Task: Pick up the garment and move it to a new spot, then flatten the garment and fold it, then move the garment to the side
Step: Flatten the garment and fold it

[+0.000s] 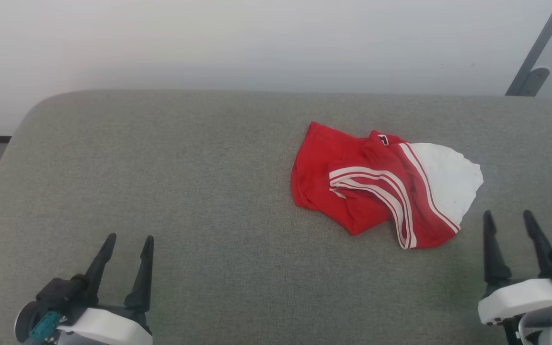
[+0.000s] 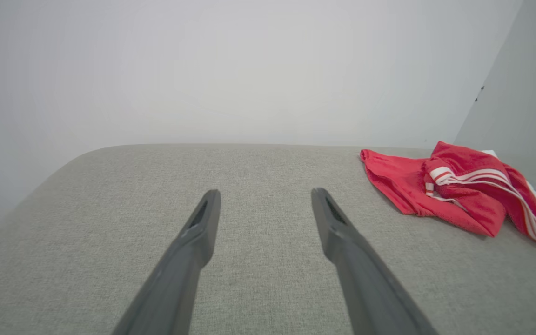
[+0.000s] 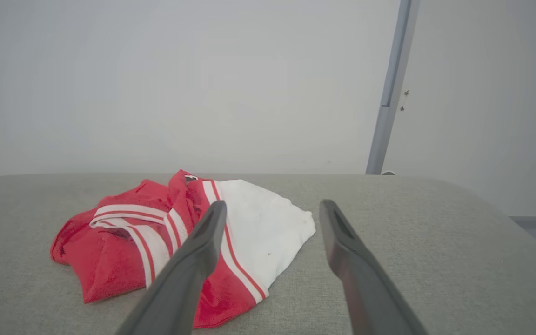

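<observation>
Grey upholstered cushion (image 1: 185,167), rounded far-left corner, pale wall behind its far edge. The garment (image 1: 376,191) lies crumpled on the cushion's right half, closer to the far edge than either gripper: red with white double stripes, white panel toward the right edge. Right gripper (image 1: 507,213) near the right edge, just short of the white panel, not touching, fingers spread wide, empty. Left gripper (image 1: 130,237) over the left half, well apart from the garment, fingers likewise spread, empty.

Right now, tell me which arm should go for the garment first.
Right. The right gripper, open, sits close beside the garment at its white end; the left gripper, also open, is far across the grey surface.
</observation>
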